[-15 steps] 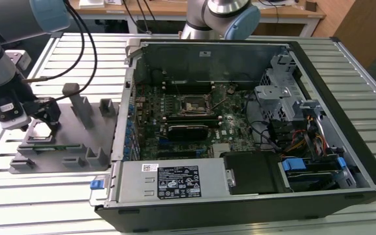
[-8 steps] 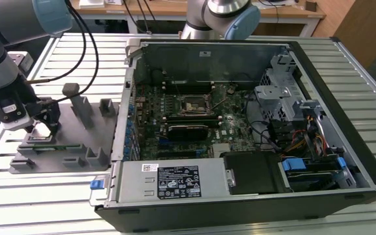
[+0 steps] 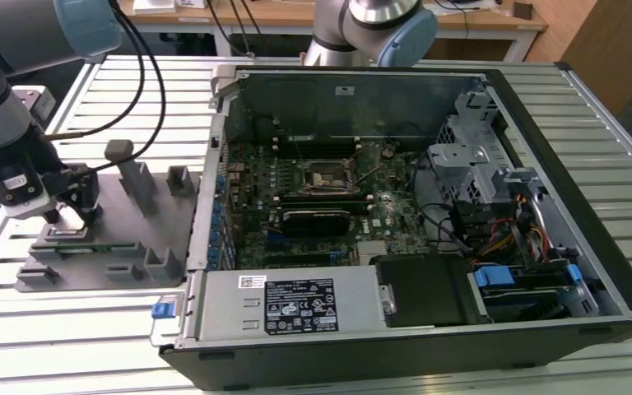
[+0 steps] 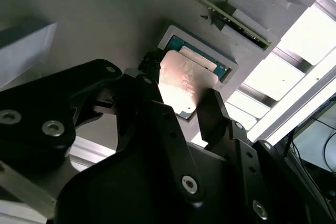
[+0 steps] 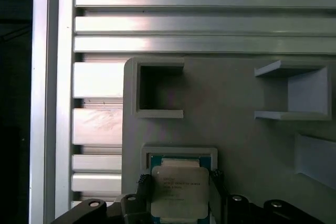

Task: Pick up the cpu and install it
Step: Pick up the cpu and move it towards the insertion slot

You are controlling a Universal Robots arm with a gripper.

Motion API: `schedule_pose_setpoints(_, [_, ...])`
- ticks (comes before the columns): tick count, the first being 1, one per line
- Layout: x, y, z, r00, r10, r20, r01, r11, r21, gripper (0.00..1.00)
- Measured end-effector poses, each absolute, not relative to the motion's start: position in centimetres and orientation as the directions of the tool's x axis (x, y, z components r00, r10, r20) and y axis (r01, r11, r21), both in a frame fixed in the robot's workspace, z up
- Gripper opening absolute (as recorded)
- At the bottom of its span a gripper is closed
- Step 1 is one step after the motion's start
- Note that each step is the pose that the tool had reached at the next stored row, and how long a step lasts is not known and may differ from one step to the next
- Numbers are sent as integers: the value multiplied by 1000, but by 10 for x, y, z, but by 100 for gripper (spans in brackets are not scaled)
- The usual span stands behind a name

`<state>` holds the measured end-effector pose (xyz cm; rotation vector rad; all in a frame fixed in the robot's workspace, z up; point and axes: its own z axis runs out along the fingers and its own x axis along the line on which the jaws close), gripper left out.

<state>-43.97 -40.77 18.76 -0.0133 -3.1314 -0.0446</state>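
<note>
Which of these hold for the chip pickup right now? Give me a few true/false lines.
1. The pincer is closed on the chip, one finger at each of two opposite edges. True.
2. The chip is already seated on the motherboard. False: it is at the grey tray, just above its recess.
3. The computer case lies with its side open and the board exposed. True.
4. The tray sits to the exterior view's right of the case. False: it is on the exterior view's left.
</note>
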Motion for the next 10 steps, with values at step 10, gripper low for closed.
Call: schedule_pose_setpoints(10, [-440, -408, 202, -1000, 8, 10, 9, 1000, 28, 53])
